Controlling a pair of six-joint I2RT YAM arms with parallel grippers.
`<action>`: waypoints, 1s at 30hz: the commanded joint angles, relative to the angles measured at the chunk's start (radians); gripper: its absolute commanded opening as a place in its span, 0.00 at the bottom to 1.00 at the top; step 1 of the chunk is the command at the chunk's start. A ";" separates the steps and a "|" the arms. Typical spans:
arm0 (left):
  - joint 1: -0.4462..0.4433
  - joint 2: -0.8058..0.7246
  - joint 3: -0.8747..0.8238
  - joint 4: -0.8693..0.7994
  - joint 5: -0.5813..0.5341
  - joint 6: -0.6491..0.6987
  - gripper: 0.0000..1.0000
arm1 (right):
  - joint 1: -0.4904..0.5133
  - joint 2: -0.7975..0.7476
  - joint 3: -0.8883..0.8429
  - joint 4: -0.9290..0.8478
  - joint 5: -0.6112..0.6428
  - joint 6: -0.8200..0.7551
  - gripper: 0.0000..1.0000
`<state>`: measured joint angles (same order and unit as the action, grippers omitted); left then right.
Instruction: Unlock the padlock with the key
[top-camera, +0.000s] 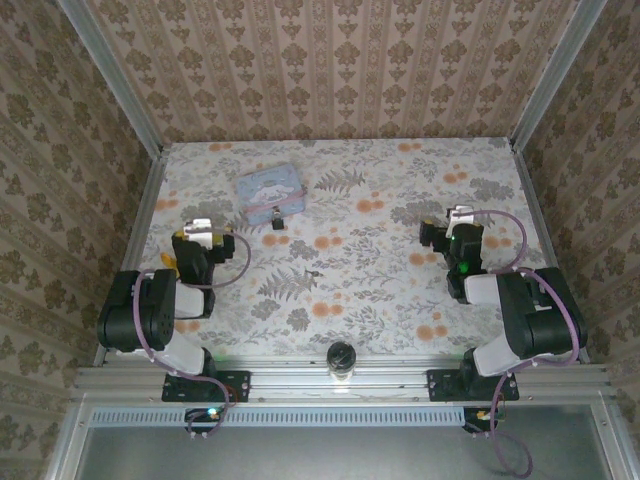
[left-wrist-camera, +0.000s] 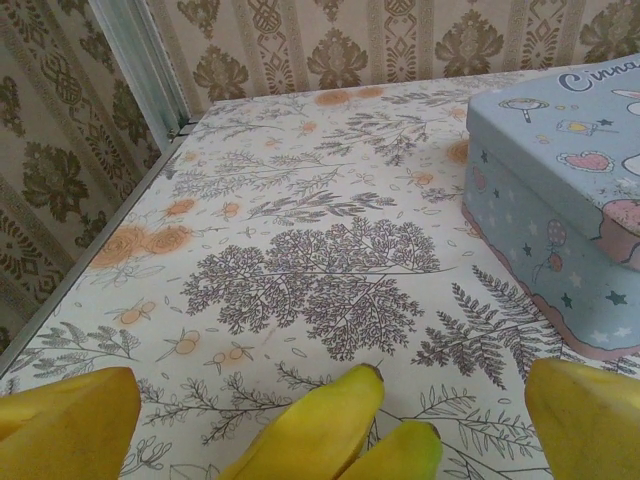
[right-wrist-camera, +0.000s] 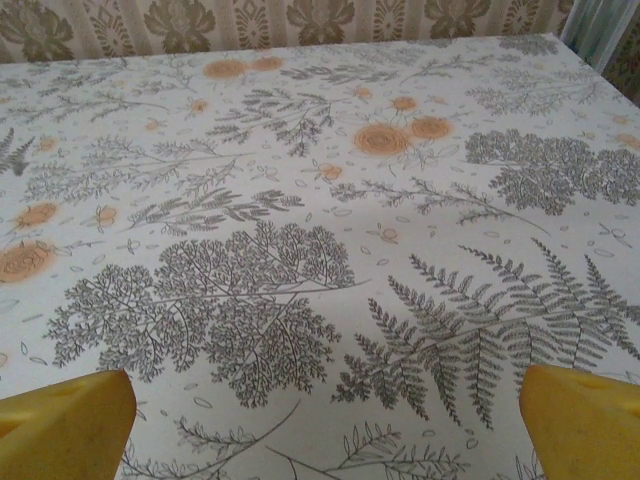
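Observation:
The padlock (top-camera: 277, 223) is a tiny dark thing with a thin shackle loop, lying on the table right at the near side of the pale blue tin (top-camera: 270, 190). A small dark speck (top-camera: 312, 271) on the cloth nearer the middle may be the key; it is too small to tell. My left gripper (top-camera: 200, 232) hovers left of the tin, open, its yellow fingers (left-wrist-camera: 70, 425) spread wide with the tin (left-wrist-camera: 560, 200) ahead on the right. Far from the padlock, at the right side, my right gripper (top-camera: 455, 222) is open too, with bare cloth between its fingers (right-wrist-camera: 65, 425).
Two yellow banana-like tips (left-wrist-camera: 320, 425) poke up between the left fingers at the bottom edge, touching neither. A small glass bottle with a black cap (top-camera: 341, 360) stands on the near rail. Patterned walls close in the table (top-camera: 360, 300) on three sides.

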<state>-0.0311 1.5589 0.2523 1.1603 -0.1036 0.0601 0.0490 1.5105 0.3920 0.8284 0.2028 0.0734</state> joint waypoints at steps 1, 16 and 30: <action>0.010 0.019 -0.026 0.092 -0.021 -0.026 1.00 | -0.006 -0.044 0.028 -0.046 0.005 -0.023 1.00; -0.009 -0.176 -0.047 -0.031 0.023 0.015 1.00 | 0.003 -0.310 0.130 -0.512 0.040 0.075 1.00; -0.075 -0.658 0.099 -0.721 -0.010 -0.190 1.00 | 0.095 -0.475 0.208 -0.823 0.064 0.104 1.00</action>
<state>-0.0887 0.9577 0.3115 0.6369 -0.1024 -0.0353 0.1184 1.0702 0.5617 0.1165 0.2352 0.1608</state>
